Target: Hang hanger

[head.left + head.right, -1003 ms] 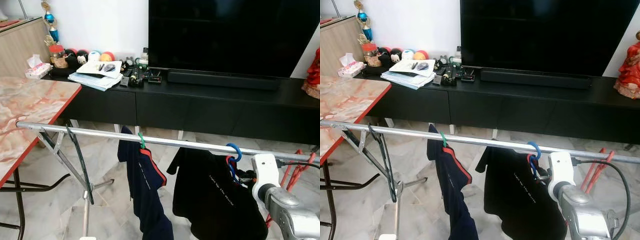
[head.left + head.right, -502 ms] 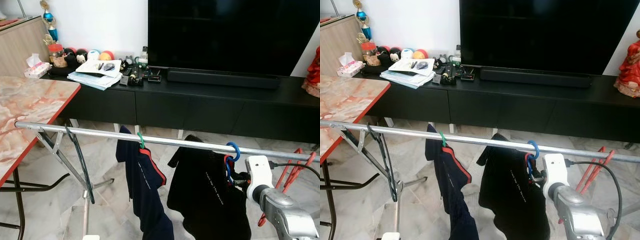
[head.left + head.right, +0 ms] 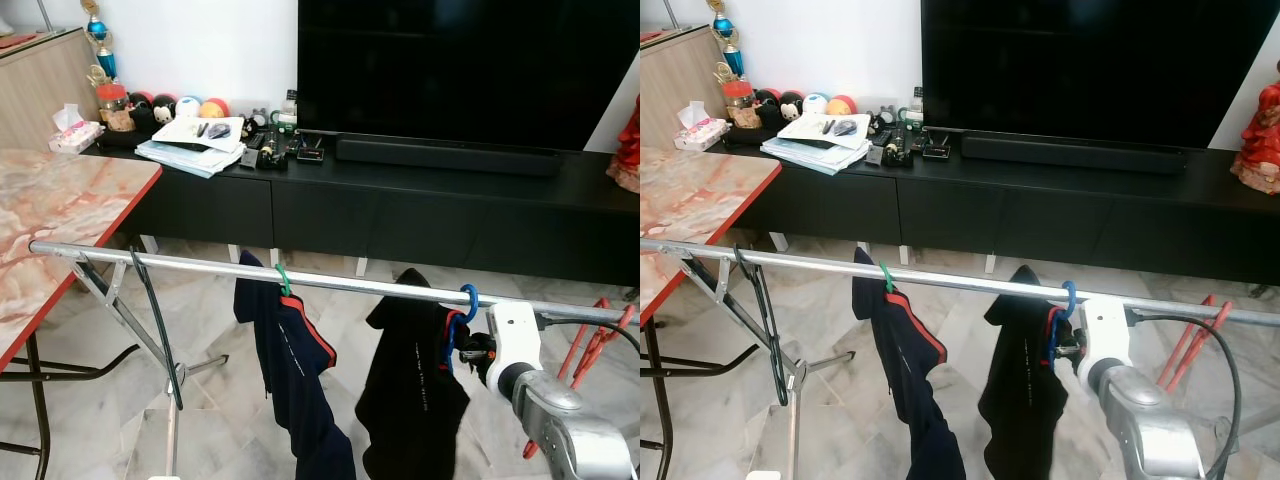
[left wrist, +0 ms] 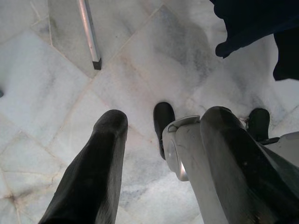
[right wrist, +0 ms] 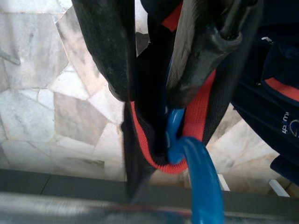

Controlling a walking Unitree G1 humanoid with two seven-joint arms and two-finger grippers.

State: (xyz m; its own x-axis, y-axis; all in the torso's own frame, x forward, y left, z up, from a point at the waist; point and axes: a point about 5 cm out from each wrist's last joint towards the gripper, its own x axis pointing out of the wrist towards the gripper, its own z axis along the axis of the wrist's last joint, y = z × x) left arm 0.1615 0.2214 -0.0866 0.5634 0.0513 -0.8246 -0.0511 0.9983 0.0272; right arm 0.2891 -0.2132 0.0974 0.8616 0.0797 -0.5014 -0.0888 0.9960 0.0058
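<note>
Right gripper (image 5: 154,88) is clamped on the blue hanger (image 3: 467,303) just under its hook; in the right wrist view both black fingers (image 5: 110,51) pinch the hanger neck together with the red-trimmed collar of the black shirt (image 3: 412,385). The hook sits just above the fingertips, looped over the silver drying-rack rail (image 3: 200,265), so the hanger hangs on the rail right at the gripper. The shirt drops straight down below the gripper, bunched and turned edge-on.

Further along the rail to the gripper's left, near but apart, a navy garment with a red stripe (image 3: 295,375) hangs from a green hanger (image 3: 282,278). Well beyond that, an empty black hanger (image 3: 158,320) hangs near the rail's far end by the rack's folding legs (image 3: 125,320). On the other side of the gripper, red hangers (image 3: 590,345) hang from the rail, with a black cable (image 3: 1230,380) looping off the right arm in front of them.

Left gripper (image 4: 159,140) hangs idle, pointing at the floor, fingers spread apart with nothing between them; a rack foot (image 4: 88,32) is seen past them.

Floor is pale marble tile (image 3: 230,420). Beyond the rail: a long black TV console (image 3: 420,210) with a big dark TV (image 3: 460,70), a soundbar (image 3: 445,157), papers (image 3: 190,150) and small ornaments. A marble-pattern table with a red edge (image 3: 60,220) stands at far left, past the rail end.
</note>
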